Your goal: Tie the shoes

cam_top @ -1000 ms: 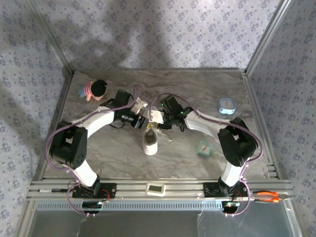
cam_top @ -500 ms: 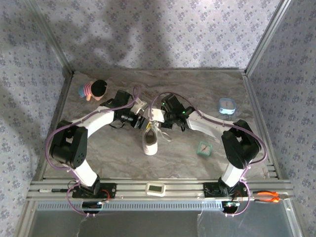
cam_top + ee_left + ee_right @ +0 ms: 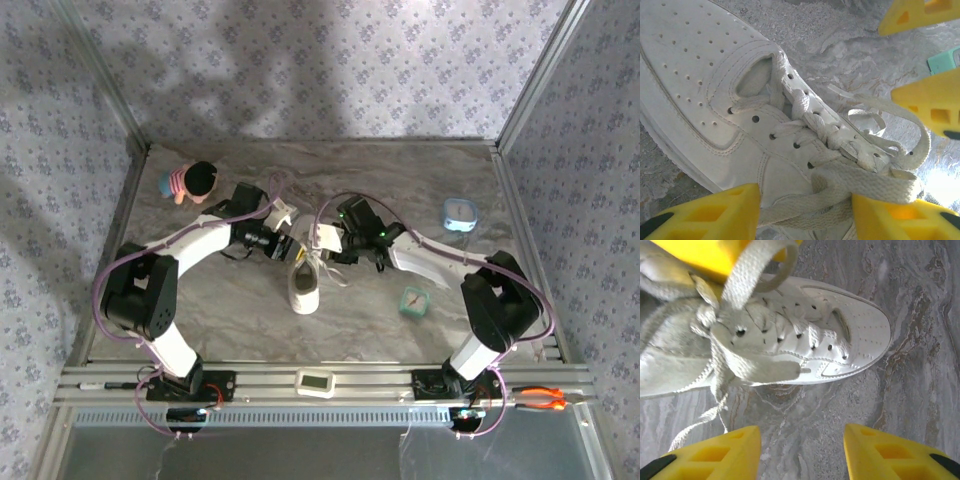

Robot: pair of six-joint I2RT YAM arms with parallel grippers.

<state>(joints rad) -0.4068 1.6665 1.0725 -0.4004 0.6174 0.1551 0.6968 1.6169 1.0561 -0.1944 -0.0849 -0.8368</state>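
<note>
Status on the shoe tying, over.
Left gripper open, lace lying between its fingers. Right gripper open, hovering beside white sneaker. Not yet tied.

Doll (image 3: 190, 182) lies at the far left of the table (image 3: 230, 320). Blue clock (image 3: 460, 213) stands far right, teal clock (image 3: 413, 301) nearer. White device (image 3: 315, 382) and orange-handled tool (image 3: 545, 397) rest on the near rail.

White sneaker (image 3: 304, 288), white laces (image 3: 880, 185), yellow fingers (image 3: 710, 455), grey marbled table (image 3: 240, 310).
</note>
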